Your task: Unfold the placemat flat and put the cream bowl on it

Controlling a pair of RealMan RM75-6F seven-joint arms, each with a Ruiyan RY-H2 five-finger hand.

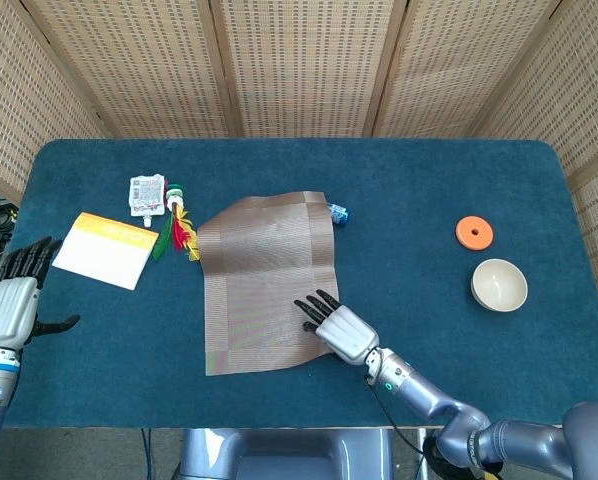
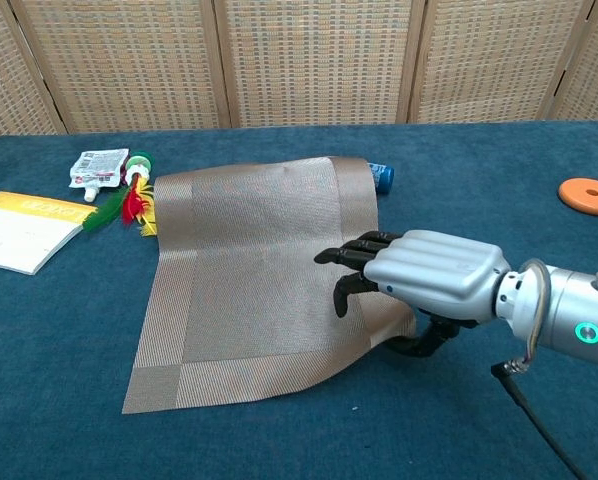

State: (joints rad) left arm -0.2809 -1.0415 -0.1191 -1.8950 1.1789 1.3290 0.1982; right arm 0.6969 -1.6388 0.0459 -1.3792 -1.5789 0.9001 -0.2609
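The brown woven placemat lies spread across the middle of the blue table. My right hand is at its near right corner, fingers on top and thumb beneath, pinching the edge. That corner is lifted off the cloth and the near edge curves up. The cream bowl stands upright far to the right, apart from the mat and seen only in the head view. My left hand hovers at the table's left edge, fingers spread, holding nothing.
An orange disc lies just beyond the bowl. A small blue object touches the mat's far right corner. A yellow-white booklet, a packet and a feather toy sit left of the mat.
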